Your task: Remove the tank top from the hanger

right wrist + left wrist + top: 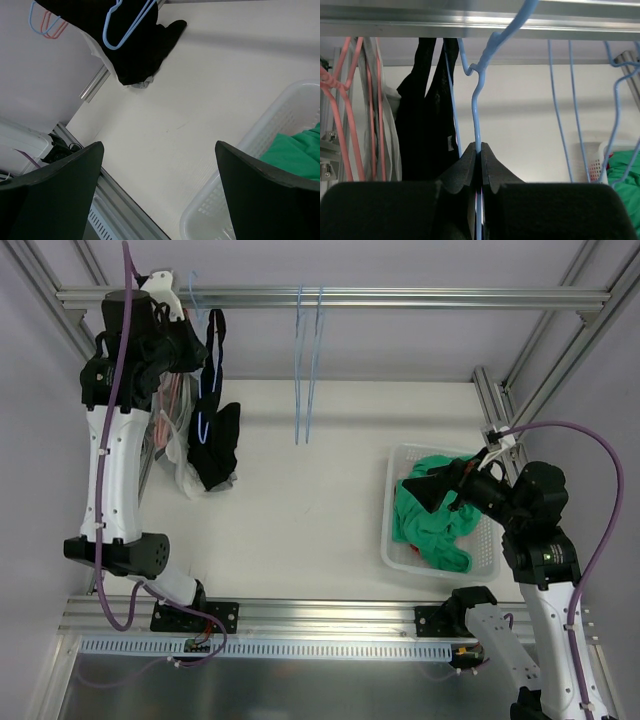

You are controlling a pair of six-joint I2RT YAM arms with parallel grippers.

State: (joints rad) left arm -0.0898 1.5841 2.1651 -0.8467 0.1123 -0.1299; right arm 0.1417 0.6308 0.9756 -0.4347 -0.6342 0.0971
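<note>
The black tank top hangs at the far left from a blue hanger under the top rail. It also shows in the left wrist view and the right wrist view. My left gripper is raised to the rail. In its wrist view the left gripper is shut on the thin blue hanger wire just below the hook; the tank top hangs just left of it. My right gripper is open and empty over the basket's left edge, and its fingers are spread wide.
A white basket with green clothes stands at the right. Empty blue hangers hang mid-rail. Pink hangers and white and grey clothes hang at the far left by the frame post.
</note>
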